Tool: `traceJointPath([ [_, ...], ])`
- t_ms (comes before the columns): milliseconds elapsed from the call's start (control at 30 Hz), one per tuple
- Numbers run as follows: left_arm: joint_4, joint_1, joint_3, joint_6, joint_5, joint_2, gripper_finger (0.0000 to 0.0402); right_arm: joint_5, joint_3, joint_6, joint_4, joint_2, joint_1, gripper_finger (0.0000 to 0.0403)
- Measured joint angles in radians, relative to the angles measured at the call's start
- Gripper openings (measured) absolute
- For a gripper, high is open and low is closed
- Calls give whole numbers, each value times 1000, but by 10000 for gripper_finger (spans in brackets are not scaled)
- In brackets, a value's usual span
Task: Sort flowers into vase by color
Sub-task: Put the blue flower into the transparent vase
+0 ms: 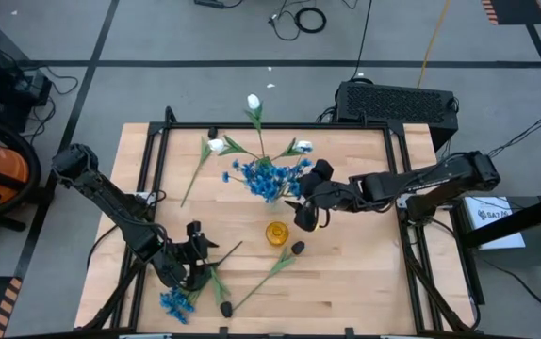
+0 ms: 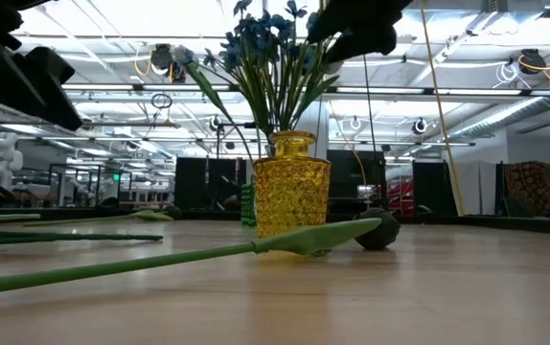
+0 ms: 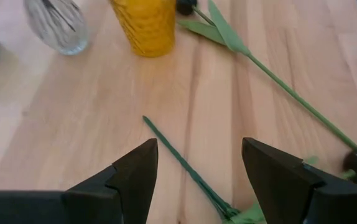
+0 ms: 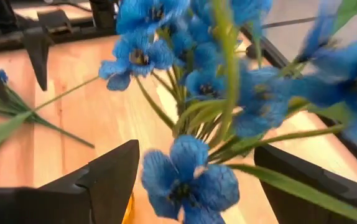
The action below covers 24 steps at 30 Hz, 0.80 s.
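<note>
A yellow glass vase (image 1: 277, 233) (image 2: 291, 196) (image 3: 146, 25) stands mid-table. Beyond it a bunch of bright-blue flowers (image 1: 267, 176) (image 4: 197, 74) stands upright with white tulips (image 1: 254, 102); a clear vase (image 3: 57, 25) holds thin stems. My right gripper (image 1: 303, 215) (image 4: 197, 152) is open and hovers at the blue bunch, a finger on either side of the blooms, touching nothing I can see. My left gripper (image 1: 198, 256) (image 3: 200, 149) is open above a thin green stem (image 3: 181, 158) lying on the table. Nearby lie a blue cluster (image 1: 174, 303) and two dark buds (image 1: 297, 248) (image 1: 225, 308) on long stems.
One white tulip (image 1: 216, 146) shows left of the bunch, its stem running right into the bunch. A leafy stem (image 2: 160, 259) (image 3: 278, 81) lies across the table in front of the yellow vase. A black box (image 1: 398, 99) sits beyond the table's far right corner.
</note>
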Motion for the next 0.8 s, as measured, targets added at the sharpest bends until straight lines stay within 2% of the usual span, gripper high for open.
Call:
traceJointPath([
  [233,0,6,0,8,-144,0,240,0,0,-10,-23,-60,34,309],
  [400,-8,29,0,16,-307,0,240,5,0,-25,-26,-113,52,309],
  [500,-11,53,0,109,-384,0,240,7,0,-37,-24,-148,62,309],
  [667,-12,95,13,79,-385,-5,240,10,0,-50,-31,-196,88,309],
  [800,-52,136,36,29,-318,-38,240,71,0,-71,-50,-227,118,309],
])
